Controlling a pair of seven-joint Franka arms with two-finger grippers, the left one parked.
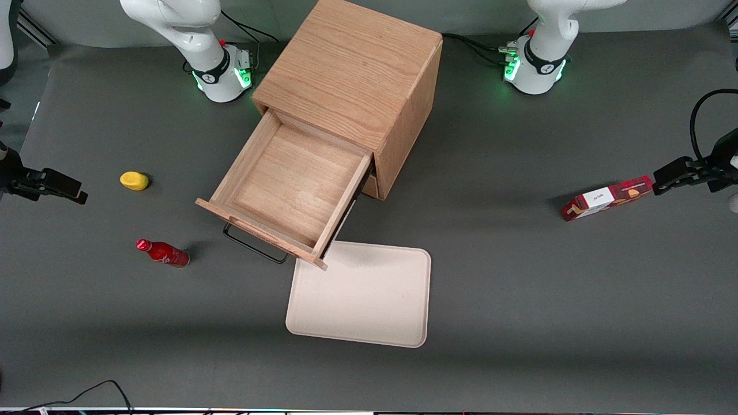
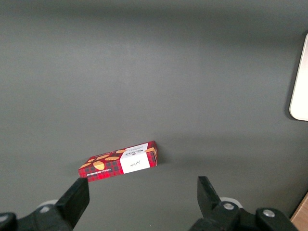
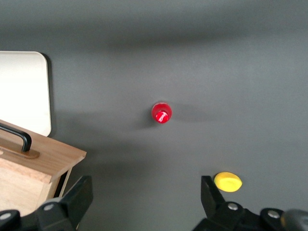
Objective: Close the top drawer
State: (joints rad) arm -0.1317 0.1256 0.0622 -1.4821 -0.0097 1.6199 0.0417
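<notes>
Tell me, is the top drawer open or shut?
Open. The drawer sticks far out of the cabinet, its bare inside showing. The gripper hangs open, apart from it, above the table.

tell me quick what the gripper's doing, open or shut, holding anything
gripper: open, holding nothing, up above the table at the working arm's end, away from the top drawer.

Even overhead light, soft shadows

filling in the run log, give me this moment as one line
task: close top drawer | top drawer: pulled out, empty | gripper: open, holding nothing, above the table at the working arm's end | contact: none
</notes>
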